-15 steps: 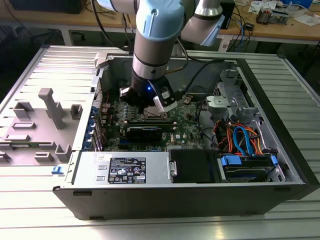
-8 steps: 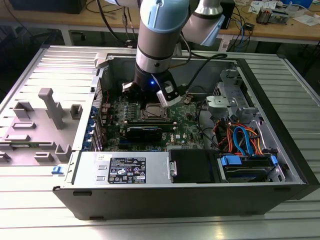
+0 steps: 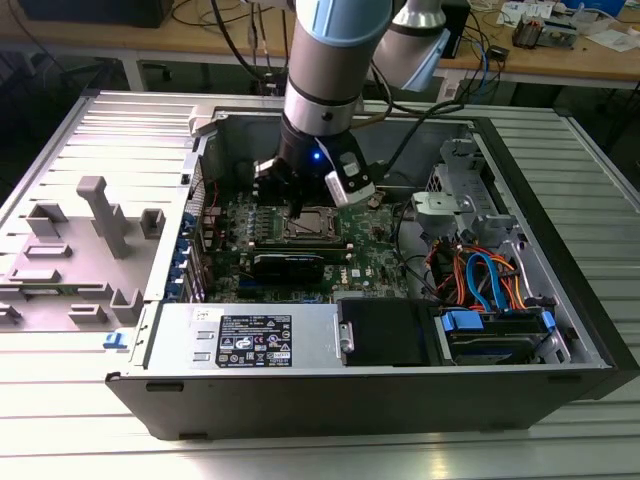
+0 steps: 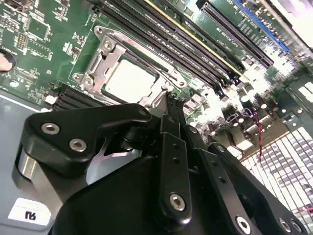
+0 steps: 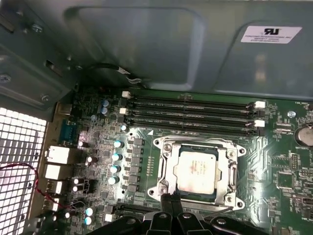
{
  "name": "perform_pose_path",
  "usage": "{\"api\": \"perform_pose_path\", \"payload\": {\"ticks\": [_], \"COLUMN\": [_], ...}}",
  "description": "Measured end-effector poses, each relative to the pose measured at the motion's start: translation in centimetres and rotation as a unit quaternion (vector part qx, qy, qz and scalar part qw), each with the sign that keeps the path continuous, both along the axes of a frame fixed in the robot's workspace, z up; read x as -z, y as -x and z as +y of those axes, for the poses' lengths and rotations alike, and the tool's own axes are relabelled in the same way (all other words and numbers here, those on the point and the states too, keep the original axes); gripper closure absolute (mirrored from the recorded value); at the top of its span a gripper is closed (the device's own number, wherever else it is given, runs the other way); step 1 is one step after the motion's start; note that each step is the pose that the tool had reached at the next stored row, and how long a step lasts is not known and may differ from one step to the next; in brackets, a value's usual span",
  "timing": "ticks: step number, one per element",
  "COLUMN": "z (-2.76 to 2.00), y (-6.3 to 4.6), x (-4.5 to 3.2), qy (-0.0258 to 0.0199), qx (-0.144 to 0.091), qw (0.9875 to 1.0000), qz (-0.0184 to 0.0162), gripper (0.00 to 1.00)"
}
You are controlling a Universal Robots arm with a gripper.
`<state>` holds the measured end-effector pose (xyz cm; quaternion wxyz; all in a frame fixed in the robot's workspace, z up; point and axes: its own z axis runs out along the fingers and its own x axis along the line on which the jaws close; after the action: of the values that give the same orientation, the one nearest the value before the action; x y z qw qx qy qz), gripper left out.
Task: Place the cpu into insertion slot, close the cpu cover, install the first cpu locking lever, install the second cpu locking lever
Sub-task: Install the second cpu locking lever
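Here, exterior view: gripper (image 3: pixel 297 206) low inside open computer case (image 3: pixel 520 260), over socket. Second wrist view: fingers pressed together, tips at edge of closed cpu cover (image 4: pixel 105 58); cpu (image 4: pixel 128 81) seated beneath. First wrist view: same contact, cpu (image 5: pixel 196 172) in slot.

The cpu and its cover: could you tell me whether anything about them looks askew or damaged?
Nothing stands out. In both wrist views the cpu sits square in the socket, the cpu cover lies flat around it, and the gripper is at the socket's edge.
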<state>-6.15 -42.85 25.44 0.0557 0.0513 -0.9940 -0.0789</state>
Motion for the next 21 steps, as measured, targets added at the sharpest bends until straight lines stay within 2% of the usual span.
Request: {"api": "perform_pose_path", "payload": {"ticks": [2,5,7,9,11,14,15,18,21], "z": [0.01,0.0,0.0,-0.01,-0.07,-0.18,-0.27,-0.72,-0.73], "y": [-0.2,-0.6,-0.7,-0.8,-1.0,-1.1,-1.2,-1.3,-1.3], "x": [-0.15,-0.16,-0.1,-0.01,0.16,0.43,0.48,0.63,1.04], "qy": [0.0027,0.0115,0.0146,0.016,0.0175,0.0179,0.0178,0.0177,0.0178], "qx": [0.0,0.001,0.001,0.001,0.002,0.004,0.004,0.005,0.006], "qw": [1.0,0.9999,0.9999,0.9998,0.9997,0.9997,0.9996,0.9995,0.9994], "qz": [0.0009,0.0051,0.0073,0.0098,0.0155,0.0187,0.02,0.0269,0.0282], "gripper": [0.89,0.89,0.89,0.89,0.89,0.89,0.89,0.89,0.89]}}
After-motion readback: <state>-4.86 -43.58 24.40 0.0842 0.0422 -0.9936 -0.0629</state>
